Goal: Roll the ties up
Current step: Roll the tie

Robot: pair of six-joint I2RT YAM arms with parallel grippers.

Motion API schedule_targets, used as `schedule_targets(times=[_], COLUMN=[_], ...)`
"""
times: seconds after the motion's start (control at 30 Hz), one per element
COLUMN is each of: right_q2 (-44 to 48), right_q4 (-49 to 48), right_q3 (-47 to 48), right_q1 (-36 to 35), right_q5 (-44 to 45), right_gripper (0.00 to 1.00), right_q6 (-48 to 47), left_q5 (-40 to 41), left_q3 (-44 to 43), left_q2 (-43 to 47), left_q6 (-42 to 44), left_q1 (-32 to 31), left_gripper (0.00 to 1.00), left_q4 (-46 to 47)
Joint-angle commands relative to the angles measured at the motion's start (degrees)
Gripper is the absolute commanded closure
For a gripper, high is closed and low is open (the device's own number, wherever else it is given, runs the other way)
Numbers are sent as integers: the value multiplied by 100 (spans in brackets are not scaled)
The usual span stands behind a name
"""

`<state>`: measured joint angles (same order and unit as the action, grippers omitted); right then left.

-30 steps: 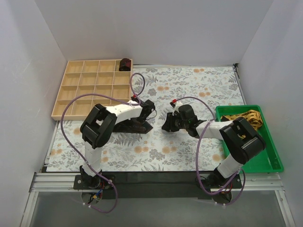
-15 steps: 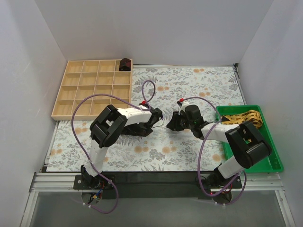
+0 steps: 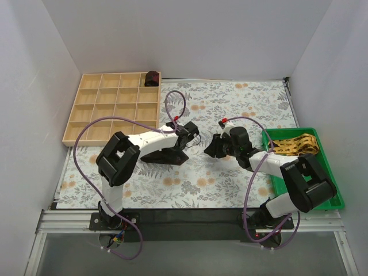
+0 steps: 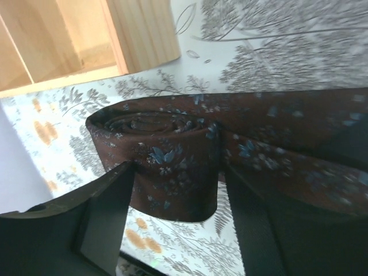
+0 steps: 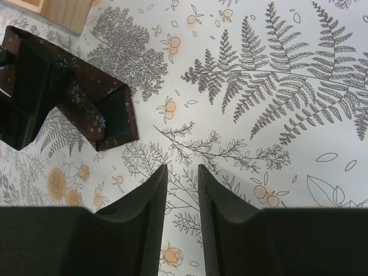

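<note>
A dark maroon tie [image 3: 164, 155] with small blue flowers lies on the floral cloth, partly rolled. In the left wrist view its rolled end [image 4: 167, 155] sits between the fingers of my left gripper [image 4: 178, 172], whose jaws stand open on either side of the roll. My left gripper [image 3: 192, 136] is at the tie's left end. My right gripper [image 3: 211, 148] hovers just right of it, jaws narrowly open and empty [image 5: 181, 168], above bare cloth. The right wrist view shows the tie's folded end [image 5: 98, 106] at upper left.
A wooden compartment tray [image 3: 112, 106] stands at the back left, with a small dark rolled tie [image 3: 152, 77] in its far right corner cell. Its near corner [image 4: 144, 31] shows close by. A green bin [image 3: 322, 201] at right holds a yellow patterned tie [image 3: 296, 144].
My left gripper's jaws have widened around the rolled end and the arm has shifted slightly right. The right gripper has drifted a little to the right.
</note>
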<state>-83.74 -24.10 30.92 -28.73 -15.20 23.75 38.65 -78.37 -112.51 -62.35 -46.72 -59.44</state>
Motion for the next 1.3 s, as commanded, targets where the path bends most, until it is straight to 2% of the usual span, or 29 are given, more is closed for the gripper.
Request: schedule_targets(times=[0.0, 0.07, 0.13, 0.2, 0.27, 0.33, 0.37, 0.4, 0.53, 0.67, 0.7, 0.73, 0.83, 1.0, 1.27], right_q2=[236, 341, 420, 473, 447, 342, 289, 228, 8, -273, -387, -432, -634, -967, -1232], right_q4=[-174, -174, -139, -78, -69, -51, -43, -16, -7, -25, -42, -60, -165, -350, -552], right_q3=[2, -15, -24, -15, 46, 177, 221, 265, 511, 871, 916, 968, 1092, 1285, 1514], right_q1=[17, 17, 17, 17, 17, -10, -18, -88, -238, -414, -475, -519, -651, -862, -985], right_q5=[-246, -290, -352, -413, -684, -913, -1054, -1055, -1116, -1230, -1257, -1266, -1327, -1512, -1635], right_gripper=[69, 68, 67, 66, 65, 64, 63, 63, 63, 62, 62, 62, 61, 61, 61], right_q6=[-283, -388, -511, -573, -651, -678, -687, -696, -573, -424, -397, -371, -283, -195, -72], left_q5=[-560, -692, -754, -964, -1569, -2149, -2865, -3177, -4329, -5463, -6083, -6333, -7044, -7538, -7487], left_q3=[-47, -82, -82, 93, 608, 1111, 1670, 1911, 2852, 3485, 3704, 3784, 4013, 4216, 4523], left_q2=[712, 984, 1178, 1617, 2273, 2776, 3004, 3442, 4086, 4290, 4290, 4229, 4044, 3561, 3288], left_q6=[135, 161, 170, 223, 346, 486, 548, 600, 969, 1137, 1137, 1128, 1058, 751, 408], left_q1=[-39, -22, -4, 171, 399, 952, 1189, 1705, 2692, 3800, 4150, 4284, 4487, 4584, 4584], left_gripper=[37, 37, 29, 29, 29, 29, 28, 28, 25, 23, 21, 21, 19, 19, 19], left_q4=[591, 653, 653, 880, 1431, 1890, 2371, 2593, 3315, 3938, 4071, 4194, 4572, 5161, 5548])
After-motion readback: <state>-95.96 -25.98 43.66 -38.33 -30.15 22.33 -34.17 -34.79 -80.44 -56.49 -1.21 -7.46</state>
